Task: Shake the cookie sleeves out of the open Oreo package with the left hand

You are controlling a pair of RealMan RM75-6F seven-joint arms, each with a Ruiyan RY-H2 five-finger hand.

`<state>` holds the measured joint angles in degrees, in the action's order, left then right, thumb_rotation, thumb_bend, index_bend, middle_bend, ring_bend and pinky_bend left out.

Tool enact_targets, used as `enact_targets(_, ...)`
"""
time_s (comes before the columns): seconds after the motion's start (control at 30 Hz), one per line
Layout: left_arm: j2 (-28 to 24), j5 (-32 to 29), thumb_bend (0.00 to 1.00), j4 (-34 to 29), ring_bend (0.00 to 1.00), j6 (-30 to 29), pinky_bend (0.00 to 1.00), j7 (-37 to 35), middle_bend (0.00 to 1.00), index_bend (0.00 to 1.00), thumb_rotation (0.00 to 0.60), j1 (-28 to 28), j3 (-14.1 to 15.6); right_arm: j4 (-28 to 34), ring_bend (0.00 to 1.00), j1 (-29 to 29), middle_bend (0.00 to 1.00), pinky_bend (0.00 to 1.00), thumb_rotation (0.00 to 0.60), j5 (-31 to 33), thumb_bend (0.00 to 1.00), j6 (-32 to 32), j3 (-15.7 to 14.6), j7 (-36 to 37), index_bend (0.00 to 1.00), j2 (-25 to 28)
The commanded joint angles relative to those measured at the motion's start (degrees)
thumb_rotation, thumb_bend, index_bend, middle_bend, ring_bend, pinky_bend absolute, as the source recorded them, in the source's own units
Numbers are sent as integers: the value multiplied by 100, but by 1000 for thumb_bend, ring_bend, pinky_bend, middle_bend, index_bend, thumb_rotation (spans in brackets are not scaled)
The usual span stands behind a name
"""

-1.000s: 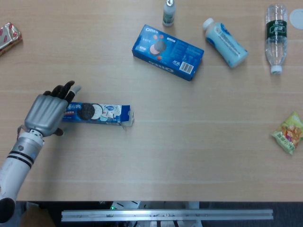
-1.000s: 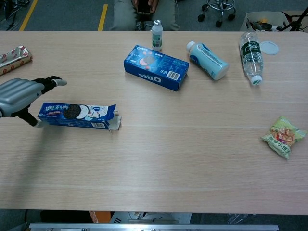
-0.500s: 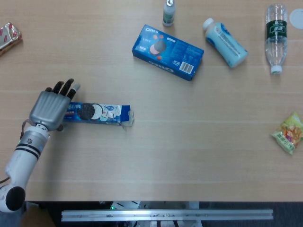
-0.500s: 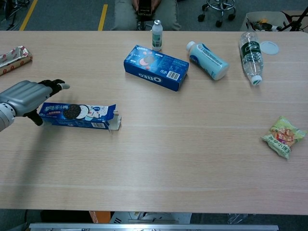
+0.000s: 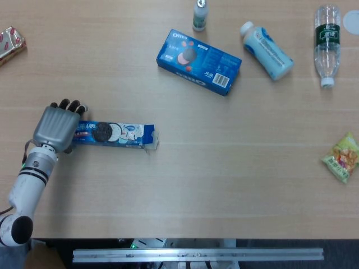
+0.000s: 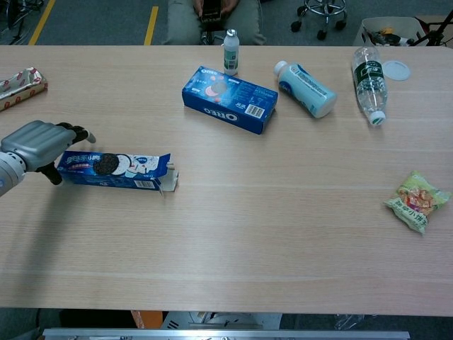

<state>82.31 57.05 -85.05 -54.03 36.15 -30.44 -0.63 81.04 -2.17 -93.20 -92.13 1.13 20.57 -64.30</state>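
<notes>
Open Oreo package [image 5: 115,133] lies flat on desk [image 5: 224,168], flap end open, contents not visible. Left hand [image 5: 55,126] hovers at its closed end, fingers still mostly open. Right hand out of sight.

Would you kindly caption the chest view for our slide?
Grey left robot hand reaches over the closed end of the open blue Oreo package lying on the light wooden table.

The left hand [image 5: 55,128] had a ribbed silver-grey metal back and black fingers [image 5: 64,104]; behind it, a white forearm [image 5: 28,186] bore what looked like dark wrist bands.
</notes>
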Motion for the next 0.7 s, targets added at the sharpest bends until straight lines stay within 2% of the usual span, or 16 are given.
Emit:
enact_targets(0.03, 37, -49, 167, 3, 189, 33, 283, -142, 203, 196, 600, 4, -12, -2, 601, 5, 566, 616, 600, 7, 303, -2, 2, 3, 694, -1)
enact_targets(0.2, 182, 108, 167, 184, 306, -65, 304, -248, 332, 294, 600, 2, 6, -17, 601, 27, 566, 616, 600, 38, 303, 3, -3, 14, 694, 4)
enact_targets(0.4, 343, 124, 168, 425, 339, -92, 352, -193, 372, 350, 600, -23, 47, -32, 601, 44, 566, 616, 600, 65, 304, 1, 4, 25, 694, 5)
enact_targets(0.47, 377, 231, 168, 482, 379, -218, 383, -172, 414, 388, 600, -9, 57, -37, 601, 47, 566, 616, 600, 71, 304, 6, 4, 29, 694, 5)
enact_targets(0.57, 366, 289, 168, 473, 440, -302, 482, -176, 482, 440, 600, 13, 61, -48, 601, 40, 566, 616, 600, 76, 304, 32, 2, 33, 694, -5)
enact_targets(0.7, 295, 254, 168, 406, 468, -309, 534, -91, 513, 451, 600, 2, 66, -57, 601, 32, 566, 616, 600, 58, 304, 31, 4, 45, 694, -24)
